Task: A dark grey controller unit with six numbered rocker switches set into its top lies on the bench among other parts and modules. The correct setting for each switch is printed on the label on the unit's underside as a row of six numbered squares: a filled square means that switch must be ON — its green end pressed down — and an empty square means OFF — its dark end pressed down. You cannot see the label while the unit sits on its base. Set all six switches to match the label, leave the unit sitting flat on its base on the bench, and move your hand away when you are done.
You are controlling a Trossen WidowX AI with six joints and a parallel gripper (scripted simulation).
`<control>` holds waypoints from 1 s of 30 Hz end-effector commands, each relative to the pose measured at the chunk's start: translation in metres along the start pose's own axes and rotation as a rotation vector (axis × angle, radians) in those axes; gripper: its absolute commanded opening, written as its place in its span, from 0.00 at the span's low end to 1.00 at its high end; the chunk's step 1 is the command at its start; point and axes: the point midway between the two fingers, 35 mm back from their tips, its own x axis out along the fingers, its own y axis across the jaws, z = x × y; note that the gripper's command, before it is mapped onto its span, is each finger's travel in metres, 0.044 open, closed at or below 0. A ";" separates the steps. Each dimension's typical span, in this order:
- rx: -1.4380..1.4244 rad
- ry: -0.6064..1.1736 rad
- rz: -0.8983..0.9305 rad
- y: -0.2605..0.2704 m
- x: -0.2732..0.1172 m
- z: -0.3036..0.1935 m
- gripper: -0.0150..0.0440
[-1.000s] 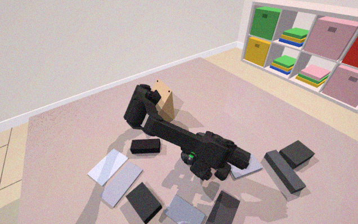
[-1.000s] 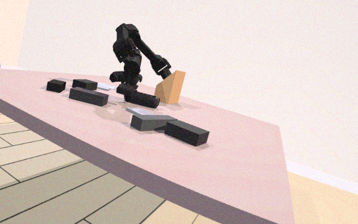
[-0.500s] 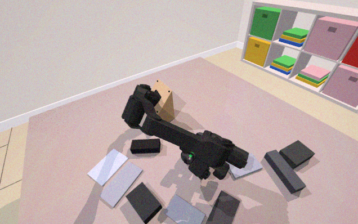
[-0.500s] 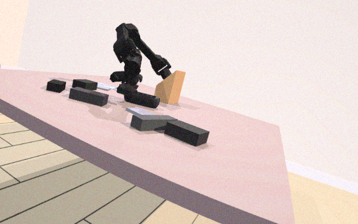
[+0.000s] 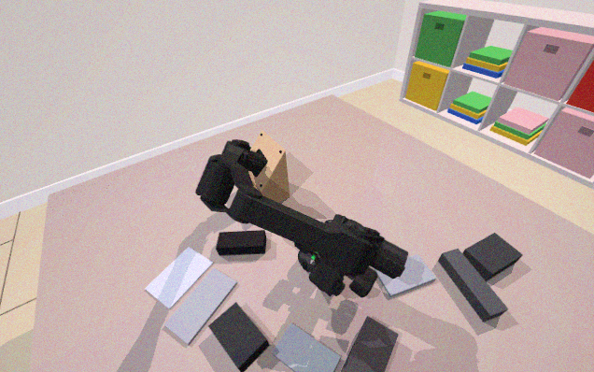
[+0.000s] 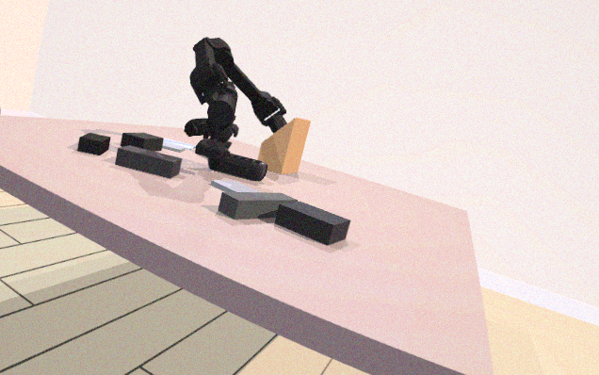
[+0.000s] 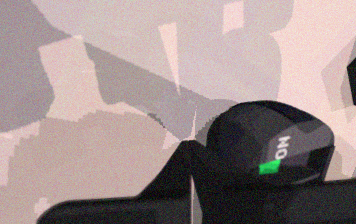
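The controller unit, dark grey with a rounded end, shows in the wrist view (image 7: 245, 127), right of centre, with the word ON and one green switch end (image 7: 269, 167) beside it. The black fingers cover the rest of its top, so the other switches are hidden. Its underside label is not visible. In the top view only a small part of the unit (image 5: 304, 258) shows beneath the arm, with a green spot. I cannot make it out in the exterior view. My gripper (image 7: 188, 146) is shut and empty, its tips just left of the unit's rounded end in the wrist view; whether they touch is unclear.
Dark blocks (image 5: 241, 243) (image 5: 239, 336) (image 5: 473, 285) (image 6: 313, 223) and pale flat plates (image 5: 179, 277) (image 5: 308, 350) lie around the arm. A plate (image 5: 413, 276) lies partly behind the wrist. A wooden wedge (image 5: 278, 179) (image 6: 296, 146) stands near the arm's upper joints.
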 end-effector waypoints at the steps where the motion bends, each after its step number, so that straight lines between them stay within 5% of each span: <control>1: -0.014 -0.004 -0.010 -0.007 0.004 -0.001 0.25; 5: -0.015 -0.004 -0.010 -0.011 0.005 -0.001 0.25; 12: -0.014 -0.001 -0.008 0.001 -0.053 -0.002 0.25; 30: 0.044 0.014 -0.007 -0.010 -0.051 0.005 0.25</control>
